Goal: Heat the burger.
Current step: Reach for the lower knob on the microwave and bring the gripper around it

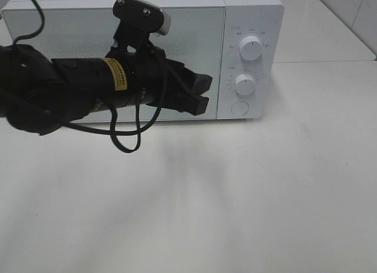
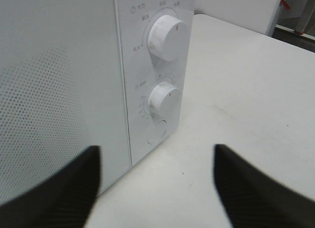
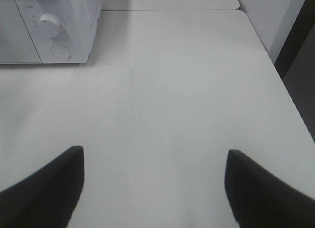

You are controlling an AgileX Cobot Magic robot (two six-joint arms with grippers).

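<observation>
Burger: its place cannot be told from any of the three views. One microwave oven [image 1: 194,31] is shown, a white box with smooth, glossy faces. Its door [image 2: 49,105] is shut, and nothing is made out behind the fine dotted screen printed on it.

Control panel: two round white knobs are set one above the other, the upper knob [image 1: 251,49] and the lower knob [image 1: 244,83]. Each is a short cylinder ringed by small printed marks. One flat round button [image 1: 240,107] is seen below them.

Left gripper [image 1: 203,93]: matte black, with two wedge-shaped fingers [image 2: 74,188] of finely woven texture. It is held level in front of the door, close to the panel. The jaws are spread apart and nothing is held between them. No contact with the oven is seen. One yellow label [image 1: 117,73] is wrapped round the black arm, and one slack black cable [image 1: 126,140] hangs in a loop beneath it. One grey-cased camera [image 1: 144,13] is mounted on top.

Right gripper [image 3: 153,150]: shown only in its own wrist view. Two dark fingers are spread wide over the table [image 1: 247,202], and nothing is held between them.

Table: one flat, matte white surface on which the oven is stood.
</observation>
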